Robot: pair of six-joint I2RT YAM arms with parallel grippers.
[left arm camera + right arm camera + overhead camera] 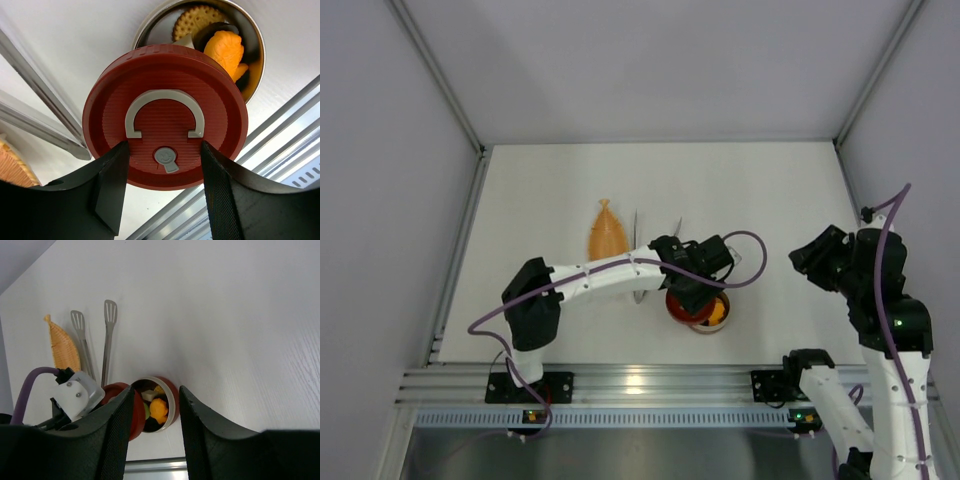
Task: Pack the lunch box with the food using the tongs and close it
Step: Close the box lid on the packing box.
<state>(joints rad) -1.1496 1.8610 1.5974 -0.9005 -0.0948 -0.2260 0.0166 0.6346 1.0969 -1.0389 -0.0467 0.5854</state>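
The left gripper [165,197] holds the red lid [165,115], overlapping the lunch box [257,55], food [226,50] inside; the tin's centre lies offset toward the right arm, perhaps touching the lid. Right gripper [156,415], well apart, gapes empty

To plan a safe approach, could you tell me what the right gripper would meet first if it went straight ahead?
The right gripper would most likely meet the bare table top behind the lunch box, framed between its fingers; the red lid in the left gripper lies just beside that line. Depth is unclear.
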